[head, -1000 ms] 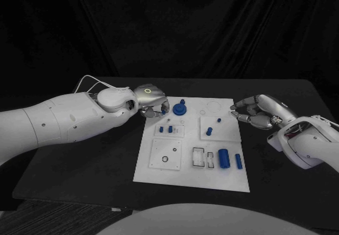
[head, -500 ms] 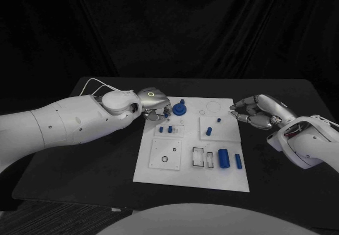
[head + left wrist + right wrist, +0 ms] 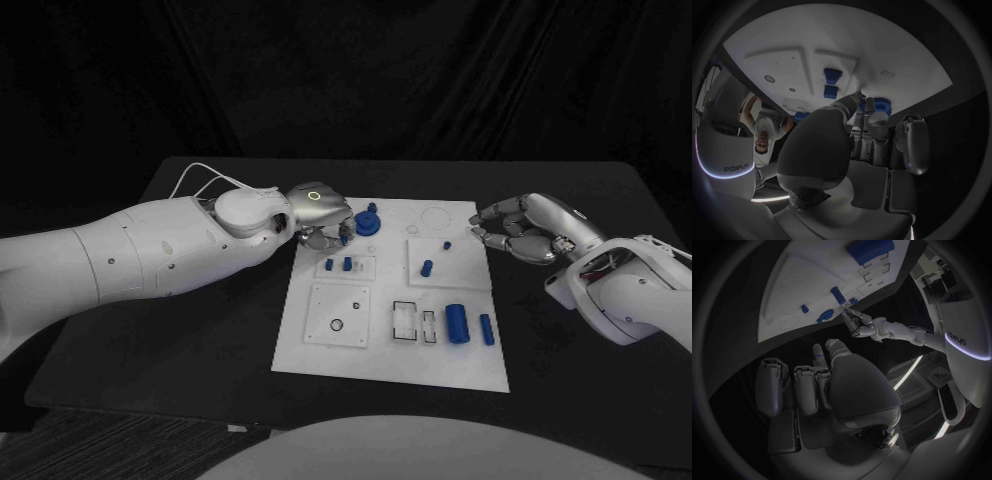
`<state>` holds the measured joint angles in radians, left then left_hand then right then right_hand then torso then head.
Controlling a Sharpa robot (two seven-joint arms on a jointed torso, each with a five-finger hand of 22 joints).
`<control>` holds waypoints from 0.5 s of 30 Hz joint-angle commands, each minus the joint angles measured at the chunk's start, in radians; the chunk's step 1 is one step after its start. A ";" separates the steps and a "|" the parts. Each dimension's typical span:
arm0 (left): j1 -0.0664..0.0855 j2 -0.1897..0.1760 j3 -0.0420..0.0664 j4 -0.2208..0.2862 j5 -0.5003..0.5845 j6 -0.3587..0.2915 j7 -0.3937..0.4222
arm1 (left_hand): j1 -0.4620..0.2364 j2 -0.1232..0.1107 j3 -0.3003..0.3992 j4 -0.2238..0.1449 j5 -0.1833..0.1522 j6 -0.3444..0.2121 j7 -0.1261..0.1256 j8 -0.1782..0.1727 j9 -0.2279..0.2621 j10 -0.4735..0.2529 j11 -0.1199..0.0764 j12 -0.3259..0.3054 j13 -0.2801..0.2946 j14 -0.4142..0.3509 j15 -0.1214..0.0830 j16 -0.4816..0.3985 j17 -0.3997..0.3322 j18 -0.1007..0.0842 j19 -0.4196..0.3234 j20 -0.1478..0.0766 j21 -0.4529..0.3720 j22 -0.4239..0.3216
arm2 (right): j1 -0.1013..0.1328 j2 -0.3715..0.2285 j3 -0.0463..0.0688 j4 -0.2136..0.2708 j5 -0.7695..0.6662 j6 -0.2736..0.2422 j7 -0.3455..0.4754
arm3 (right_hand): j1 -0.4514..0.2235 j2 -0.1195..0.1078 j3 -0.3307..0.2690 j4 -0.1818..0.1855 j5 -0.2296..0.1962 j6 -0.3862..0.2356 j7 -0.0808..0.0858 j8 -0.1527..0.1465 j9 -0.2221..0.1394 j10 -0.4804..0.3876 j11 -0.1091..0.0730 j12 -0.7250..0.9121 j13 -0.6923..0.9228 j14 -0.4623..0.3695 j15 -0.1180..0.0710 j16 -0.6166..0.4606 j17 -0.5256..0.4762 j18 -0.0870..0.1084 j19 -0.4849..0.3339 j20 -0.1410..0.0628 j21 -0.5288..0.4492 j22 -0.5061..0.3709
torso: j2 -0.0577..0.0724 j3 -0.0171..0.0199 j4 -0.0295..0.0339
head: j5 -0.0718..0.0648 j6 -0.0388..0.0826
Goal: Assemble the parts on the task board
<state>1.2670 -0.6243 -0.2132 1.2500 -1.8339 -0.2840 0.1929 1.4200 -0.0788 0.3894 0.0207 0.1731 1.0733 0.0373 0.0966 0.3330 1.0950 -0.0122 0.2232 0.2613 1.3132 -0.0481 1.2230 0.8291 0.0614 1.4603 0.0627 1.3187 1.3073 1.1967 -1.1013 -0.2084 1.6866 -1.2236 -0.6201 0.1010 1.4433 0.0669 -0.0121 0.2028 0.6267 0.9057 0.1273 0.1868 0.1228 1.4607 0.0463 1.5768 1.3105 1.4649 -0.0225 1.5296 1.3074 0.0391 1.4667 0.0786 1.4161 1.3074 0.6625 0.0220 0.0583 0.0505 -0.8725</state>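
— What do your arms look like?
— My left arm [image 3: 130, 255] is smooth white shell dotted with small dark screws, and a thin white cable loops by the wrist.
— And the hands?
— My left hand [image 3: 320, 213] is silver (a glowing ring on its back); my right hand [image 3: 522, 230] matches.

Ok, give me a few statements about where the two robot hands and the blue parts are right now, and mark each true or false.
1. The left robot hand is at the far left corner of the task board. True.
2. The right robot hand rests on the board's middle. False: it sits off the board's right edge, over the black table.
3. A large blue cylinder lies near the board's near right part. True.
4. The right robot hand holds a blue part. False: its fingers are curled on nothing.
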 commanded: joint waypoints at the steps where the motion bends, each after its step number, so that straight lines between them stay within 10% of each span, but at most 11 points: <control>1: -0.002 0.004 0.001 -0.001 0.000 0.007 0.005 | -0.009 -0.002 0.002 0.003 -0.006 -0.008 0.000 -0.005 0.000 0.005 0.000 -0.006 -0.001 -0.009 -0.001 -0.003 -0.001 -0.007 -0.002 0.002 -0.003 0.191 | -0.003 -0.001 0.000 0.002 -0.006 0.005 -0.017 | 0.010 -0.001 0.003 0.000 -0.002 0.007 0.001 -0.004 -0.001 0.110 -0.001 -0.006 0.260 0.089 -0.004 -0.003 0.186 0.002 0.028 0.003 -0.006 0.209 | 0.000 -0.0002 0.0004 | -0.002 0.000; 15: -0.006 0.005 0.001 0.001 0.000 0.020 0.007 | -0.009 -0.002 0.001 0.003 -0.006 -0.014 0.001 -0.010 -0.002 0.007 0.000 -0.009 -0.002 -0.015 0.000 -0.009 -0.013 -0.005 -0.006 0.002 -0.011 0.189 | -0.011 0.001 0.000 0.000 -0.006 0.008 -0.020 | 0.013 0.001 0.008 -0.002 -0.002 0.009 0.001 -0.003 -0.001 0.110 -0.001 -0.006 0.260 0.089 -0.004 -0.004 0.185 0.002 0.027 0.003 -0.008 0.209 | 0.000 0.0002 0.0002 | 0.001 0.000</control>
<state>1.2633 -0.6214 -0.2129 1.2492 -1.8340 -0.2751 0.1930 1.4201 -0.0788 0.3894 0.0207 0.1731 1.0661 0.0411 0.0890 0.3322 1.0950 -0.0122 0.2191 0.2604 1.3061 -0.0481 1.2194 0.8172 0.0615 1.4603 0.0627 1.3122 1.3073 1.1884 -1.1001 -0.2084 1.6856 -1.2236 -0.6175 0.0985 1.4432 0.0667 -0.0104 0.2011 0.6266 0.9057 0.1273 0.1868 0.1230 1.4605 0.0465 1.5769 1.3103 1.4646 -0.0222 1.5296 1.3074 0.0391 1.4667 0.0786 1.4114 1.3081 0.6625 0.0219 0.0584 0.0513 -0.8725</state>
